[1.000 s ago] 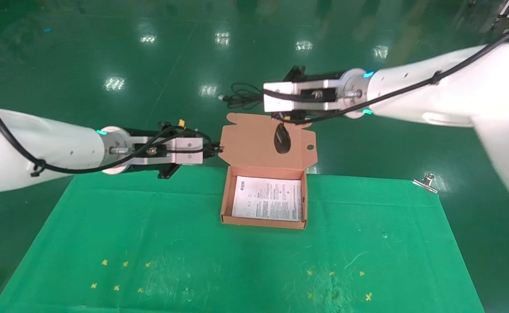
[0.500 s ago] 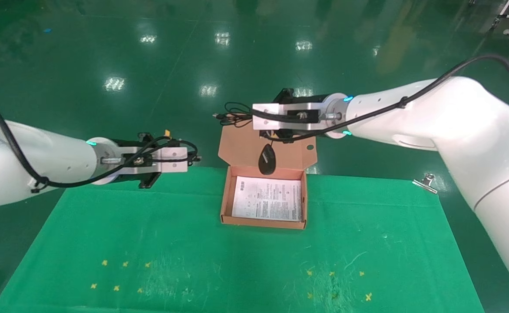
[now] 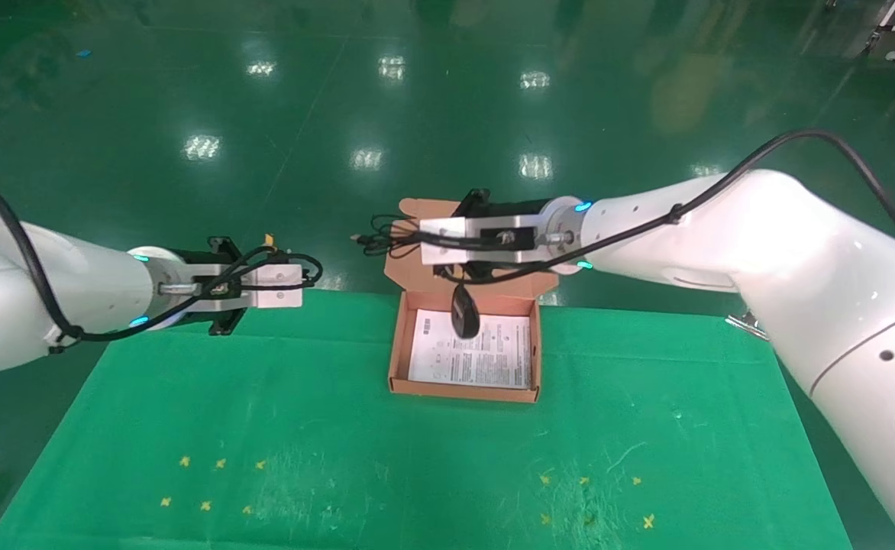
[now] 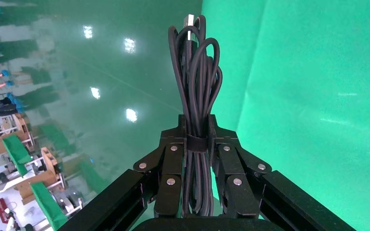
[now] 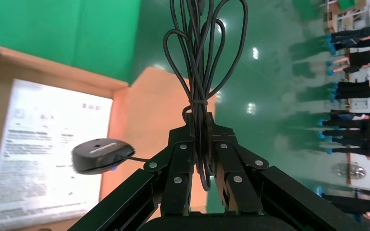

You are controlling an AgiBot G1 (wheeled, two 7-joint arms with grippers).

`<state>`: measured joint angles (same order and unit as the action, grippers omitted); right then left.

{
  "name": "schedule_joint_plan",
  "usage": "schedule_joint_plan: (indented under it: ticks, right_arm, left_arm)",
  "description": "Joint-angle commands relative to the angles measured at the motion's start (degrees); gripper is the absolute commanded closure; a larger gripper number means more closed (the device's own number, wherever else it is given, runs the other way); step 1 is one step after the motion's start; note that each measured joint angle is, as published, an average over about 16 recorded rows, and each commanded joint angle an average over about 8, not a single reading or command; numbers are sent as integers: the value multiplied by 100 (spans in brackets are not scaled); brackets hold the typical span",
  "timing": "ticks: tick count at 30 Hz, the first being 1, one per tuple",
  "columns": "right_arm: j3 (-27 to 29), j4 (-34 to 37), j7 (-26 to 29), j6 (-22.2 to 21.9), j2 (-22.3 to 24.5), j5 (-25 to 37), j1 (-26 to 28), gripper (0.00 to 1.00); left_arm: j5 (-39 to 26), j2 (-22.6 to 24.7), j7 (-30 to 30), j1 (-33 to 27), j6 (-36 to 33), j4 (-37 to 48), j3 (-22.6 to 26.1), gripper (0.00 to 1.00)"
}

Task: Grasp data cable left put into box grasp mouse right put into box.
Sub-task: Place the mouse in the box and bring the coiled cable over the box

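Here R gripper point(image 5: 200, 149) pinched mouse point(image 3: 464, 318) cord bundle, so mouse dangled over box point(image 3: 395, 359); L gripper point(image 4: 196, 144) clamped data cable point(image 4: 195, 91), waiting beside.

Mouse point(image 3: 464, 316) dangling over open box point(image 3: 396, 359); data cable point(image 4: 195, 110) bundled.

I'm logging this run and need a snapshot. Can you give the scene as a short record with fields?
left gripper: shut on the data cable, beside the table's far left edge
right gripper: shut on the mouse's bundled cord, above the box
mouse: dangling over the box's far end
box: open, printed sheet inside
table: green cloth
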<state>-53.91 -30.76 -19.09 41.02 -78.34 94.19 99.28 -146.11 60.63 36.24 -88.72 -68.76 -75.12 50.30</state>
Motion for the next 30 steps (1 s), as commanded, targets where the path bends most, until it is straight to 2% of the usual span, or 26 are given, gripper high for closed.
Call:
schedule_joint_plan:
  ticks: [1,9,18,26,30]
  right_arm:
    - [-105,-9,7,-17,-4,-75,-16,100]
    - [-609,-159,268,-168,-14,-522,-157,100]
    - [-1119,385,1126,-325,-8,-1110,-270,99]
    - [-1474,571,1477,-335,-11,-1225,-242,2]
    - [-1487,536,1479,-321,21,-1229,-238,0]
  left_arm:
    - [-28,-2,37,0,-42,-26,3,100]
    - [-39,-1,51,3,-52,-39,5,100]
    - [-39,-1,52,3,-53,-39,5,100]
    - [-42,-2,52,4,-59,-43,7,100]
    - [-40,3,50,5,-56,-38,7,100]
